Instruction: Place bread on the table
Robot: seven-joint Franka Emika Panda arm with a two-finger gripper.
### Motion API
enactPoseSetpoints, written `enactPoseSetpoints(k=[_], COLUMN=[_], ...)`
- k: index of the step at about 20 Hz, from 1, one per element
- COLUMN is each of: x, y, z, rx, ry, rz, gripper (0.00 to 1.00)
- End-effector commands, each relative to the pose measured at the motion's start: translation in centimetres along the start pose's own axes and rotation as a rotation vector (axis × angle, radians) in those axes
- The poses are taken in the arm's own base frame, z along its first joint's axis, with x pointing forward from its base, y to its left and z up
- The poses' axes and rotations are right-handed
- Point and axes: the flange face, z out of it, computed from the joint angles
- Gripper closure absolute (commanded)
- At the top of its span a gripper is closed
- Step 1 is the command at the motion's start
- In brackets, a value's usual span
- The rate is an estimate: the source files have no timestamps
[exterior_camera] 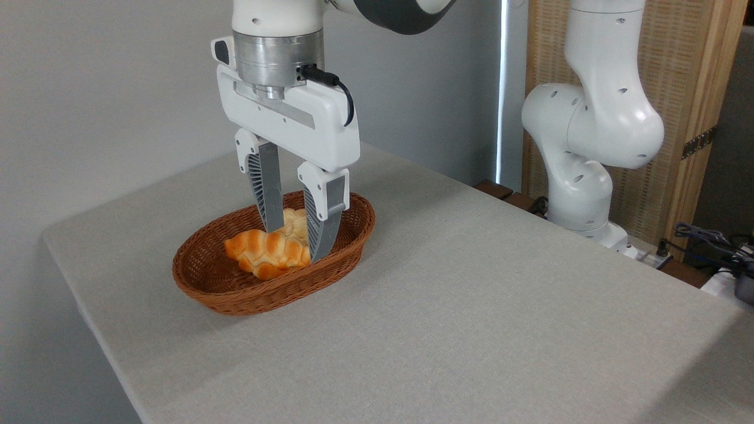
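Observation:
The bread (259, 250), a glossy golden-orange braided loaf, lies in the oval brown wicker basket (235, 305) on the grey table (471, 294). My gripper (293, 244) hovers higher than the basket and stands open. Neither finger touches the loaf. The loaf still rests on the basket floor.
A small pale bun (294, 219) sits in the basket just behind the loaf, seen between my fingers. The arm's white base (580, 194) stands at the table's far right edge, with cables (707, 238) beside it. A grey wall runs behind.

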Motion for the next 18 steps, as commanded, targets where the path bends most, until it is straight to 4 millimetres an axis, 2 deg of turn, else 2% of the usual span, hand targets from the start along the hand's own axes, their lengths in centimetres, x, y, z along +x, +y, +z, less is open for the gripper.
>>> enactPoseSetpoints(k=[1, 5, 9, 11, 12, 15, 18], x=[-0.3, -0.1, 1.9, 3.8, 4.6, 5.4, 6.5], y=[0.0, 0.2, 3.2, 5.4, 6.6, 8.9, 11.3], z=[-0.7, -0.6, 1.7, 3.7, 4.7, 6.3, 8.6], rx=[-0.007, -0.01, -0.036, -0.057, -0.07, -0.104, -0.115], ry=[-0.005, -0.005, -0.031, -0.054, -0.067, -0.082, -0.136], rz=[-0.003, 0.018, 0.081, 0.144, 0.212, 0.472, 0.635], gripper=[0.0, 0.0, 0.0, 0.0, 0.0, 0.0, 0.0])
